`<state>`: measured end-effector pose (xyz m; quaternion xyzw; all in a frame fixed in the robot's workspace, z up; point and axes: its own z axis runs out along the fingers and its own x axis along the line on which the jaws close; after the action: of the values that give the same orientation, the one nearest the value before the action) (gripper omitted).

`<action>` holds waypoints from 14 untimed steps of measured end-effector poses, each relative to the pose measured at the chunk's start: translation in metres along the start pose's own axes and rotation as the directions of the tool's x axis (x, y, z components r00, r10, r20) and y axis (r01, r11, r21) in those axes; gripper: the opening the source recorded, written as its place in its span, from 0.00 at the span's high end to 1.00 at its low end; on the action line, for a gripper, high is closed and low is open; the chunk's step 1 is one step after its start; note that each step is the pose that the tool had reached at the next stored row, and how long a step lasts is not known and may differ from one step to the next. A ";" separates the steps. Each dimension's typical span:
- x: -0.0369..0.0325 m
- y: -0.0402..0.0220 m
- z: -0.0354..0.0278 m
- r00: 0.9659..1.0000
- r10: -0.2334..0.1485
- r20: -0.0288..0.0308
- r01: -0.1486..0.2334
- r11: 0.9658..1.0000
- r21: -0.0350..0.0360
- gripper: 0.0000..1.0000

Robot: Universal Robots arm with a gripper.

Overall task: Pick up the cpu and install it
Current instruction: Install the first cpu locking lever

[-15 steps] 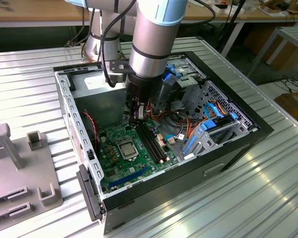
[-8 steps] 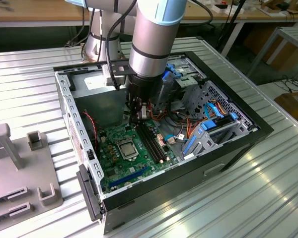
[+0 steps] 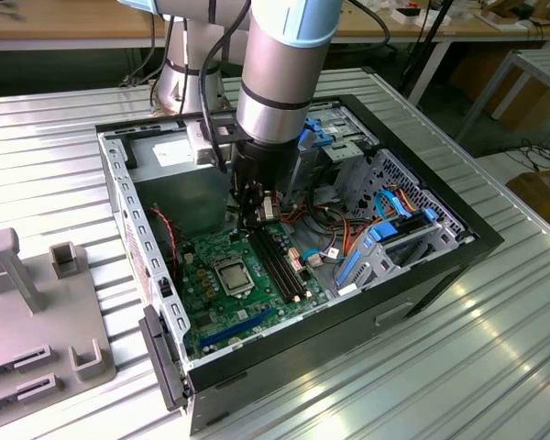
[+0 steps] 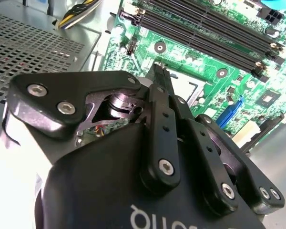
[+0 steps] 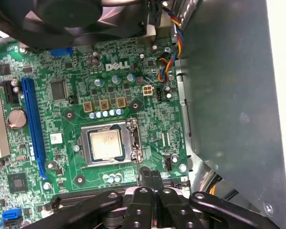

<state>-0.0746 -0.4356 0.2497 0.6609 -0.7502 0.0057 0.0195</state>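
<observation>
Cpu (image 5: 105, 145): lying seated in its socket (image 5: 107, 145).
Gripper (image 5: 151, 179): jaws pinched together, holding nothing.
Care: we are keeping clear of the board (image 5: 62, 119).

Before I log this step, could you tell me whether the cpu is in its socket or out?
In: the cpu lies flat inside the socket frame on the green board.

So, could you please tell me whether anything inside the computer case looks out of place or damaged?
Nothing stands out. The cpu lies flat and square in its socket on the green motherboard, with the gripper just beside the socket. Cables and slots look orderly; no visible damage.
</observation>
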 end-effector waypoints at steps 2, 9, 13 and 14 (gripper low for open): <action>0.0001 0.0002 -0.0001 1.000 -0.005 0.000 0.005 1.000 0.000 0.89; 0.0074 -0.0022 0.0002 1.000 -0.004 0.000 0.004 1.000 0.000 0.89; 0.0176 -0.0036 0.0005 1.000 -0.004 0.002 0.004 1.000 0.000 0.89; 0.0197 -0.0038 0.0006 1.000 -0.004 0.002 0.004 1.000 0.000 0.89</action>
<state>-0.0733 -0.4556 0.2498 0.6625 -0.7488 0.0049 0.0188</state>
